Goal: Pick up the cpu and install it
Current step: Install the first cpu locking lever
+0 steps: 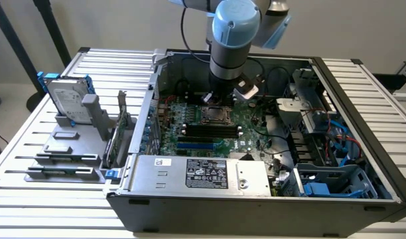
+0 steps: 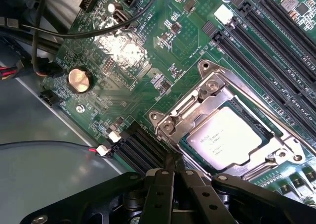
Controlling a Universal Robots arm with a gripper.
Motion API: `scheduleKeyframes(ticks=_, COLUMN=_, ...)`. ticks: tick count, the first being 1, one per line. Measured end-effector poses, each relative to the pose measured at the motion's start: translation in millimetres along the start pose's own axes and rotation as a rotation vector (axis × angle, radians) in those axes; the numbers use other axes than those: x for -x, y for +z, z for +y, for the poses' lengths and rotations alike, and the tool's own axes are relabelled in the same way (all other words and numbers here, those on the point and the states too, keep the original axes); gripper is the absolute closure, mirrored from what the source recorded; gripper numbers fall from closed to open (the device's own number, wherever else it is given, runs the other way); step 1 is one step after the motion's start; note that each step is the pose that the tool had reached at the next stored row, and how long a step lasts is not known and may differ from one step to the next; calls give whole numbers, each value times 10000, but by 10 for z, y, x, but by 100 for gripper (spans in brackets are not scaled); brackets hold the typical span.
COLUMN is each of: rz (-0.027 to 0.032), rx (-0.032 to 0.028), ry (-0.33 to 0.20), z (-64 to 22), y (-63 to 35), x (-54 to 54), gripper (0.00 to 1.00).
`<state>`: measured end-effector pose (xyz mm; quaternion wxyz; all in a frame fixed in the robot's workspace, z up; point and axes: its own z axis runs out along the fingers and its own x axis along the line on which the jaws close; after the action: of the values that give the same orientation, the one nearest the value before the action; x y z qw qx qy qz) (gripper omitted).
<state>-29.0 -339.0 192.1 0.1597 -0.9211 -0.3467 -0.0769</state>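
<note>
Silver-grey and shiny on top, the small flat square cpu [image 2: 231, 136] is sitting down in its socket on the green motherboard [image 2: 163, 51], framed by the bright metal retention bracket [image 2: 207, 93] that runs around it. So the chip's already seated, nothing is gripping it.

Wrist view has the black gripper [image 2: 174, 165] right at the edge of that bracket, fingers pinched together with nothing between them. Its tip sits just beside the socket frame, next to a black connector block; can't tell if it's actually touching the metal.

From the exterior view, the grey and pale-blue robot arm [image 1: 233, 45] hangs straight down into the open dark-grey computer case [image 1: 256, 199], with the gripper [image 1: 216, 99] right above the socket area in the middle of the board. On the exterior view's left, a big silver hard drive in a blue bracket [image 1: 67, 97] stands upright on a grey rack on the slatted metal table [image 1: 30, 144], well apart from the case's insides.
</note>
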Motion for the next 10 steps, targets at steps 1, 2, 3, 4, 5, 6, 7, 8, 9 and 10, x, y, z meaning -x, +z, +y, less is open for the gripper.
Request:
scheduleKeyframes(ticks=1, rz=-2, rx=1, ry=0, z=4, y=0, x=-3, gripper=89)
scheduleKeyframes(ticks=2, rz=-5, rx=3, ry=-1, z=7, y=0, x=-6, gripper=89)
scheduleKeyframes(ticks=3, rz=-6, rx=4, ry=-1, z=11, y=0, x=-10, gripper=89)
scheduleKeyframes(ticks=4, rz=-9, rx=5, ry=0, z=15, y=0, x=-13, gripper=89)
scheduleKeyframes(ticks=5, rz=-9, rx=6, ry=0, z=19, y=1, x=-16, gripper=89)
scheduleKeyframes(ticks=6, rz=-19, rx=19, ry=0, z=24, y=-2, x=-18, gripper=89)
scheduleKeyframes(ticks=7, rz=-24, rx=13, ry=0, z=28, y=-3, x=-21, gripper=89)
scheduleKeyframes(ticks=8, rz=-23, rx=9, ry=1, z=31, y=-3, x=-23, gripper=89)
scheduleKeyframes(ticks=9, rz=-24, rx=7, ry=3, z=35, y=-3, x=-25, gripper=89)
scheduleKeyframes(ticks=10, rz=-25, rx=6, ry=3, z=40, y=-2, x=-27, gripper=89)
